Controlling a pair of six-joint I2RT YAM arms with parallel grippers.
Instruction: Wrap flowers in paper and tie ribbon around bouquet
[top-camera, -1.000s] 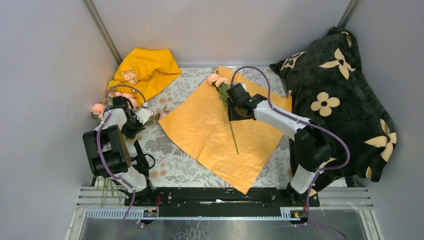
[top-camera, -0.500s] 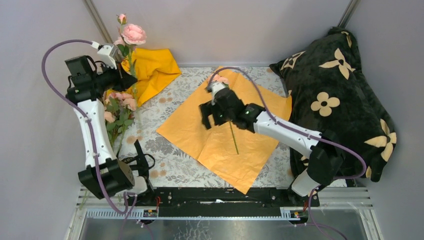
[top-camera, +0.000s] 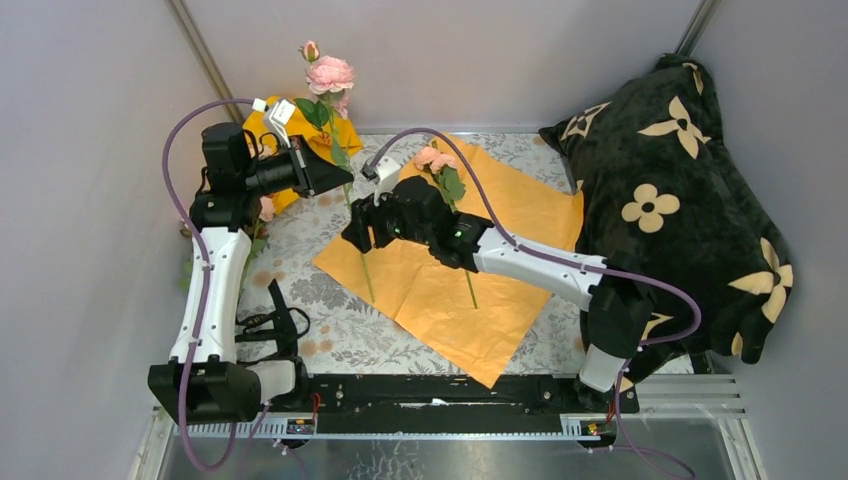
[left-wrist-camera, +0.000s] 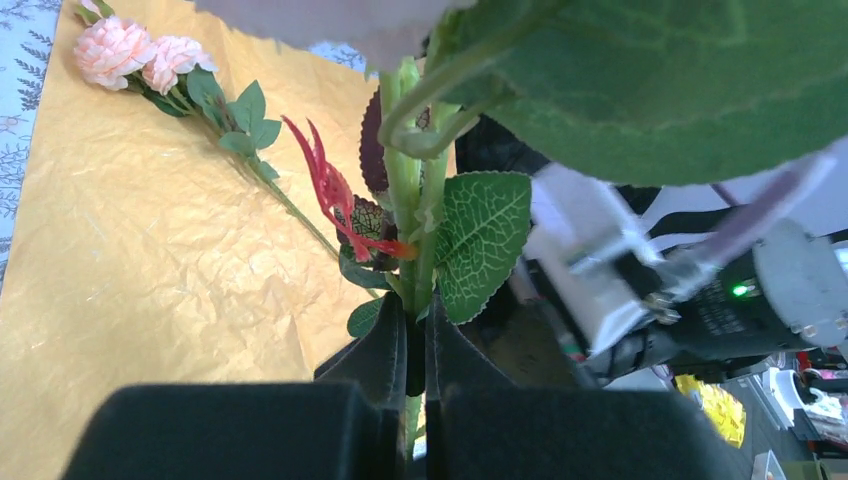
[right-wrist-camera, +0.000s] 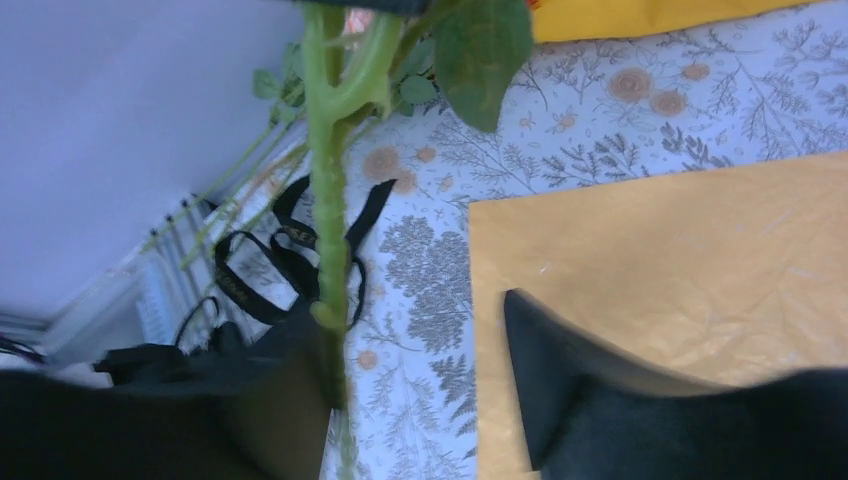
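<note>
Paper (top-camera: 440, 290): showing thin, crinkled, creased surface, giving faint sheen.
Flowers (top-camera: 330, 75): stems looking like smooth waxy plastic, leaves showing pressed veins, petals looking like matt cloth.
Tablecloth (top-camera: 340, 330): looking like matt printed fabric.
Pillow (top-camera: 690, 200): showing plush velvety pile.
Ribbon (right-wrist-camera: 240, 290): looking smooth, slightly glossy.

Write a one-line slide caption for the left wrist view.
Left tool shut on a leafy flower stem; pink roses lie on the orange paper behind.

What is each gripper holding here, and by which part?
The left gripper is shut on a pink rose, gripping its green stem just below the leaves. The right gripper is open beside the lower stem, holding nothing.
</note>
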